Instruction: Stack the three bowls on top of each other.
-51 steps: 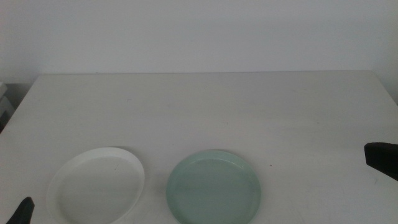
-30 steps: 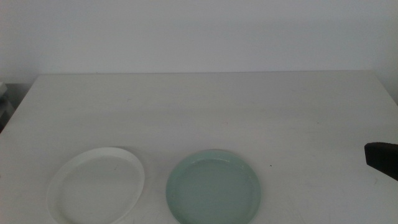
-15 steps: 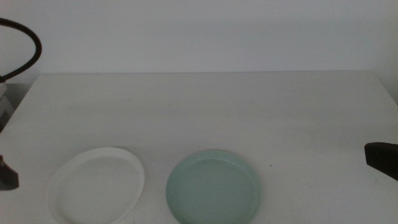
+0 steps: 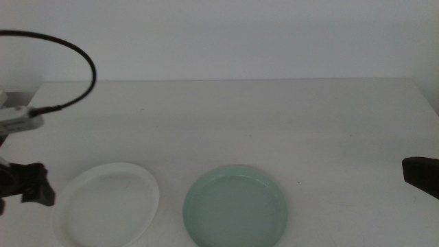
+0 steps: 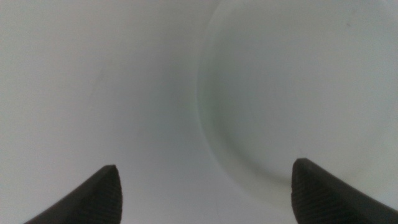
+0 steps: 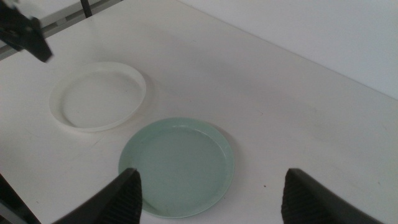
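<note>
- The white counter (image 4: 226, 116) fills pretty much the whole scene.
- Mint green bowl (image 4: 235, 206) sits near the front, around the middle, flat on the counter.
- White bowl (image 4: 107, 204) is just left of it, close but not touching.
- Only two bowls show up here; can't spot a grey one.
- Left gripper (image 4: 27, 184) hangs just off the white bowl's left rim, jaws spread wide.
- Right gripper (image 6: 211, 199) waits at the right edge, jaws wide apart too, holding nothing.

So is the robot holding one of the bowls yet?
No. The left gripper is open just left of the white bowl; the right gripper waits open, away from the green bowl.
</note>
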Motion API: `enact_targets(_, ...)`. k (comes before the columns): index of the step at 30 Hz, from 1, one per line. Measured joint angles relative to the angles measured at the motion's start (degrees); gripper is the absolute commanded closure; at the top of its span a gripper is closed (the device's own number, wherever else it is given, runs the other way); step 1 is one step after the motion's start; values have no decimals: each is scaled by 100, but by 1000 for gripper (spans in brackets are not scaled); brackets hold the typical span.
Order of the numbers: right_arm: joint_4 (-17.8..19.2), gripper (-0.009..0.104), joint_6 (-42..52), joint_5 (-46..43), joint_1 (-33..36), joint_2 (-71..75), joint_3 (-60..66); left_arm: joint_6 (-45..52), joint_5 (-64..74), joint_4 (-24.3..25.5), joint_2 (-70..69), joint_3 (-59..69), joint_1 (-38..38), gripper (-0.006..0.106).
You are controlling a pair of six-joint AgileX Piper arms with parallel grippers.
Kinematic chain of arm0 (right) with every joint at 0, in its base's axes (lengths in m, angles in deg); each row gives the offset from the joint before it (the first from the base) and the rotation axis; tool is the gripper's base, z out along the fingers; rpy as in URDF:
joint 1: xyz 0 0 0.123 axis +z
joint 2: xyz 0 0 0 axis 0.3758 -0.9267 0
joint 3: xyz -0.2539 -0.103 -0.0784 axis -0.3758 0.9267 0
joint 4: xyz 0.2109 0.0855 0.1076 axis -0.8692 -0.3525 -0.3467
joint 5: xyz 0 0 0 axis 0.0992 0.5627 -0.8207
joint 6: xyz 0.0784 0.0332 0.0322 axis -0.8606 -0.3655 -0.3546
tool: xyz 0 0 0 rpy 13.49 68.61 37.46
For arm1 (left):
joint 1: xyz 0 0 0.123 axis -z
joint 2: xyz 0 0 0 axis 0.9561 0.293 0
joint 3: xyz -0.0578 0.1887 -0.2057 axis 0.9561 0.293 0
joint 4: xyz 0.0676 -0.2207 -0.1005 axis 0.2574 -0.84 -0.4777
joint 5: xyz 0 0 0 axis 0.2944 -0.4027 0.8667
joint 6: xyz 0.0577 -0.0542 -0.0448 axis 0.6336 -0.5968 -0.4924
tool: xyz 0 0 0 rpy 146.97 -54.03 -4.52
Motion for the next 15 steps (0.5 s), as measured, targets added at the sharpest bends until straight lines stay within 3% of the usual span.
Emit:
enact_targets(7, 0, 38, 0, 0, 0, 0, 0, 836, -1092, -721, 1173, -4, 0, 0)
enact_targets(15, 0, 38, 0, 0, 0, 0, 0, 1326, -1524, -1501, 2079, -11, 0, 34)
